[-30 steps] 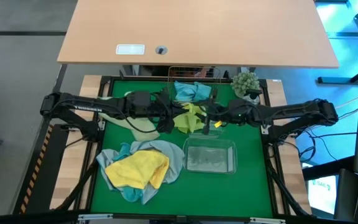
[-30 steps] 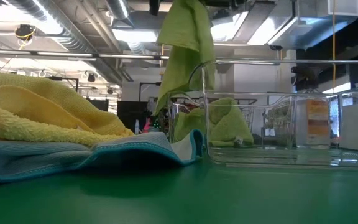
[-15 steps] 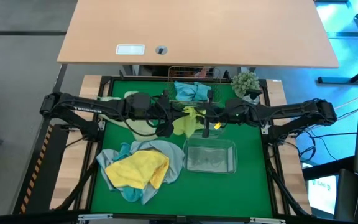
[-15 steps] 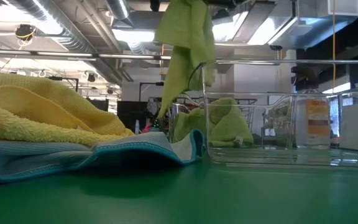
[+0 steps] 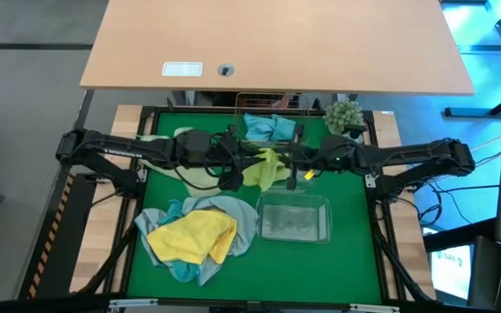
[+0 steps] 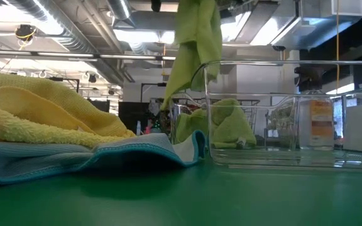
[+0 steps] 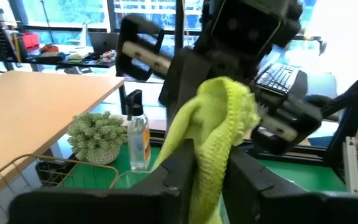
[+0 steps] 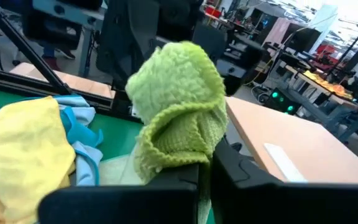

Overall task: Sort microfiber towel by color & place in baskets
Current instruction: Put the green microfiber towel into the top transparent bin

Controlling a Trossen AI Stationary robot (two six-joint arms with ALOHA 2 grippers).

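A lime-green microfiber towel (image 5: 266, 169) hangs in mid-air over the table's middle, between both grippers. My right gripper (image 8: 204, 167) comes from the right and is shut on it. My left gripper (image 7: 210, 158) comes from the left, its fingers apart with the towel (image 7: 219, 130) between them. A copper wire basket (image 5: 268, 100) stands at the far edge, with a blue towel (image 5: 268, 128) inside it. A clear tub (image 5: 294, 219) stands right of centre. A yellow towel (image 5: 194, 235) lies on light blue ones at the near left. My left gripper has one finger (image 7: 182, 165) on each side of the towel's bunched upper part; I cannot tell whether they touch it. My right gripper pinches a bunched fold of the towel (image 8: 182, 152), several layers, between its two fingers. The fingers come level from the table's right. The towel (image 6: 197, 50) hangs below, clear of the table.
A small potted plant (image 5: 344, 116) stands at the far right corner, and a spray bottle (image 7: 137, 140) stands beside it. A pale cloth (image 5: 191, 176) lies under my left arm. A wooden desk (image 5: 277, 43) stands beyond the far edge. Bare green mat lies along the near edge.
The green towel is in about the same place and looks much the same from above. It still hangs clear of the table.
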